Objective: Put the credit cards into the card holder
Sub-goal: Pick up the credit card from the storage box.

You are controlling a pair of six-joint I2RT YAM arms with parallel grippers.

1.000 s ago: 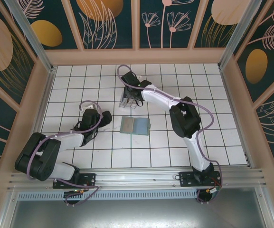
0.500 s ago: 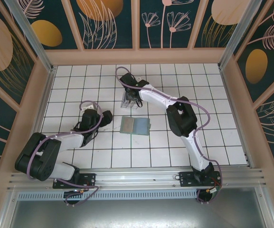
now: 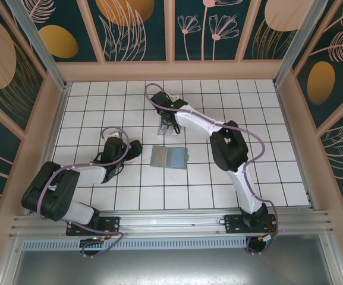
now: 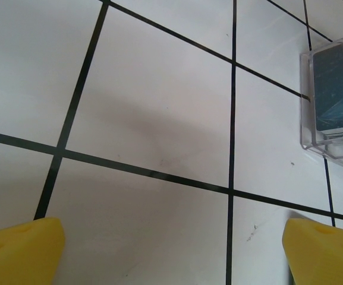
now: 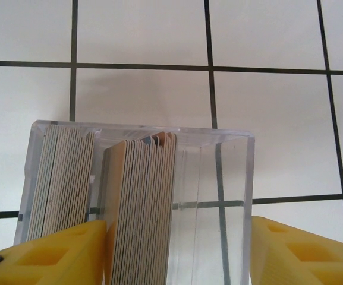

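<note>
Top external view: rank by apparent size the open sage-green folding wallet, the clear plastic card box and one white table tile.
1. open sage-green folding wallet
2. one white table tile and clear plastic card box: these look alike. The right end effector hides part of the box, so they stay unranked.

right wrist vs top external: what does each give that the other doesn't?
Right wrist: credit cards on edge in two stacks inside the clear box, a yellow finger at each side. Top external: the card holder lying open, the left hand beside it, apart. Both: the box, the right hand, the tiled table.
</note>
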